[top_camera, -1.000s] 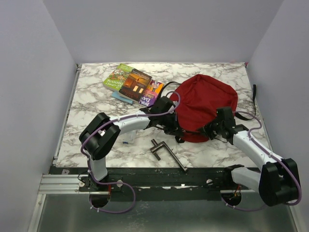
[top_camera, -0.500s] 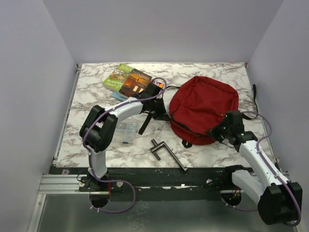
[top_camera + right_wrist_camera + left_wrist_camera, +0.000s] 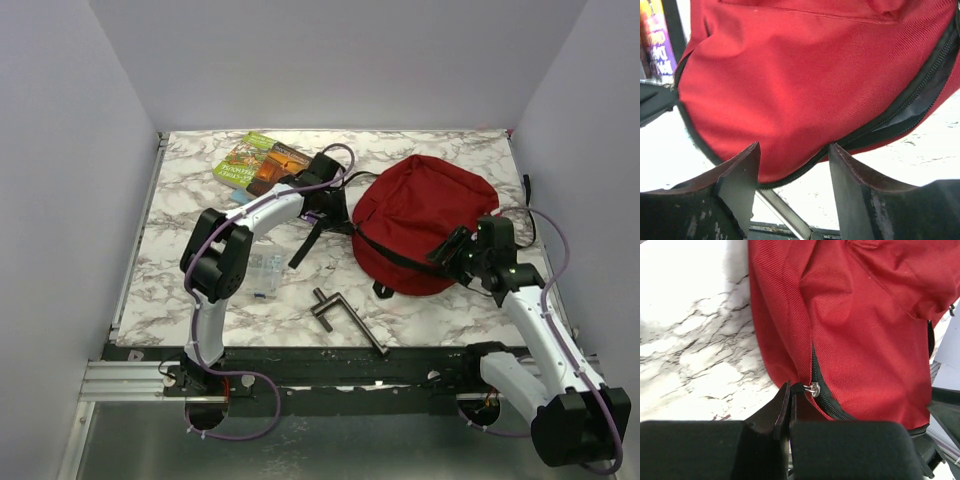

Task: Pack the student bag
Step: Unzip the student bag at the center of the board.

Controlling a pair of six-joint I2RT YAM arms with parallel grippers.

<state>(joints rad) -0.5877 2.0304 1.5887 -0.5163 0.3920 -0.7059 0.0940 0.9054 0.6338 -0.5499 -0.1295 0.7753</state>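
The student bag (image 3: 425,222), a dark-red fabric backpack, lies on the right half of the marble table (image 3: 185,225). At the bag's left side my left gripper (image 3: 345,212) is shut on the small black zipper pull (image 3: 799,387). The pull joins a silver slider at the end of a black zipper (image 3: 827,405), and the red cloth (image 3: 865,315) rises beyond it. My right gripper (image 3: 442,255) is at the bag's near right edge. In the right wrist view it (image 3: 794,160) stands open, with the bag's zippered rim (image 3: 805,100) just beyond its tips and nothing gripped.
A stack of books (image 3: 268,166) lies at the back left, behind the left wrist. A small clear pouch (image 3: 263,273) sits beside the left elbow. A metal T-shaped tool (image 3: 345,315) lies near the front edge. A black strap (image 3: 310,240) trails left of the bag.
My left gripper has travelled back and left along the bag's side, still shut on the zipper pull. My right gripper has opened, let go of the bag's edge and drawn back to the right.
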